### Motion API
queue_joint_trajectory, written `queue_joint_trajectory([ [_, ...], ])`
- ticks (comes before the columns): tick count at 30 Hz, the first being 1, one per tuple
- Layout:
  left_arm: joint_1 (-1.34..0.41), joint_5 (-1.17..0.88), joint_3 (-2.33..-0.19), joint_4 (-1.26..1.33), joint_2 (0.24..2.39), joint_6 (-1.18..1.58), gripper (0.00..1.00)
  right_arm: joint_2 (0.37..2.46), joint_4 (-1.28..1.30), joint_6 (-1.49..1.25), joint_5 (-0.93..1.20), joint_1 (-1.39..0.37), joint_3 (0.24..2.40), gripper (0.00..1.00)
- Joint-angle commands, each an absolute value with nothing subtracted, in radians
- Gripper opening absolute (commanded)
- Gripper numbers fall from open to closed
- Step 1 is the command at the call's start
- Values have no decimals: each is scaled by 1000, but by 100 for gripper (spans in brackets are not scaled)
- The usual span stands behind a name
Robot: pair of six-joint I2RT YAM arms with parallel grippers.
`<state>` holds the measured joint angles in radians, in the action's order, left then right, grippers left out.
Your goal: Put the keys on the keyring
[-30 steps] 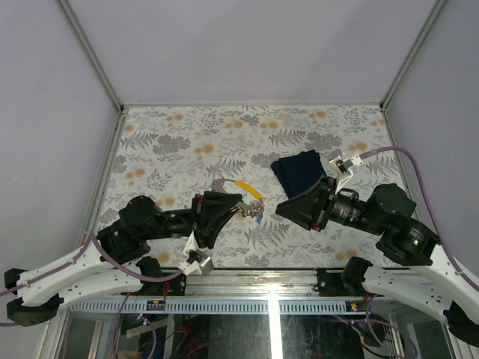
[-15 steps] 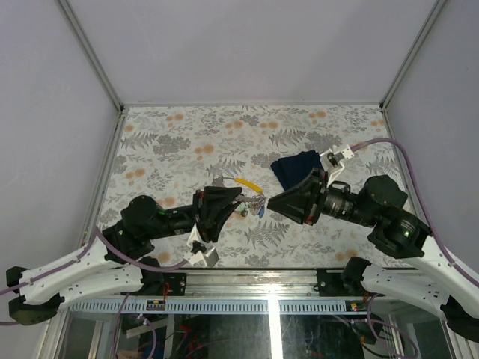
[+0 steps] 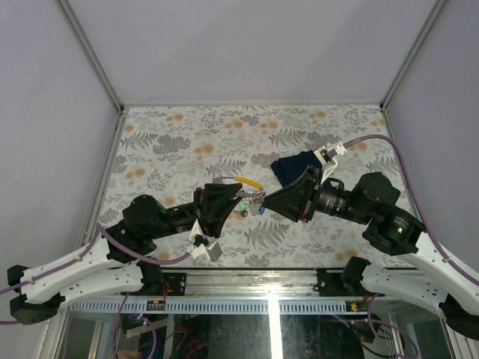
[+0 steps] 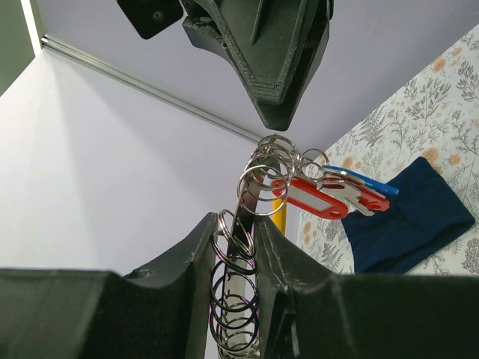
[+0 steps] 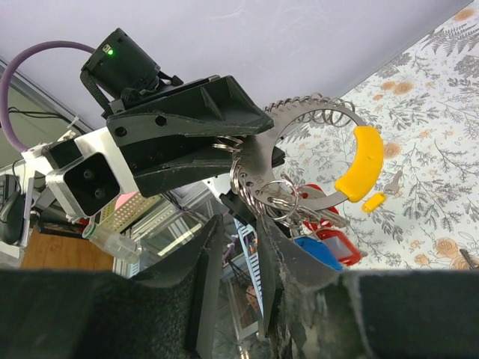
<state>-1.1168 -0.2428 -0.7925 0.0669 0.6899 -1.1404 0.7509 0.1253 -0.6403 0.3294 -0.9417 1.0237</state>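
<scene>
Left gripper: clamped on the keyring — the toothed rim sits edge-on between both fingers.
Right gripper: jaws narrow, tips right at the small split rings; whether they nip one I cannot tell.
Keyring, place: raised off the table, between the two grippers, over its middle-near part.
Keyring, axis: the rim runs out from the left fingers straight toward the right gripper's tip, so the two claws face each other nose to nose along it.
Yellow tag: rides on the far arc of the ring.
The keys: at least three, with two red tags and a blue tag, hang off the cluster of small rings on the right gripper's side.
Loose key: what looks like one lies on the table beyond the ring.
Nearer arm: the right, to the ring cluster — the left only steadies.
Room: the navy cloth is just behind the right gripper; walls and table edges are well apart.
Judgement: any threading move is fine work along the ring's rim, with little slack between the tips.
</scene>
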Motion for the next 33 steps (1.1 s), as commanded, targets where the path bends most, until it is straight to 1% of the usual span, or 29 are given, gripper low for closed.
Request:
queue_joint_trajectory([
  [1, -1119, -225, -802, 167, 681, -1127, 0, 755, 64, -646, 306, -942, 1036, 32],
  [22, -1120, -222, -799, 161, 671, -1132, 0, 775, 58, -648, 322, -942, 1016, 33],
  [26, -1119, -224, -799, 161, 670, -1131, 0, 778, 36, -652, 320, -942, 1008, 34],
  [33, -1118, -221, -799, 161, 674, -1133, 0, 788, -26, -667, 318, -942, 993, 33],
])
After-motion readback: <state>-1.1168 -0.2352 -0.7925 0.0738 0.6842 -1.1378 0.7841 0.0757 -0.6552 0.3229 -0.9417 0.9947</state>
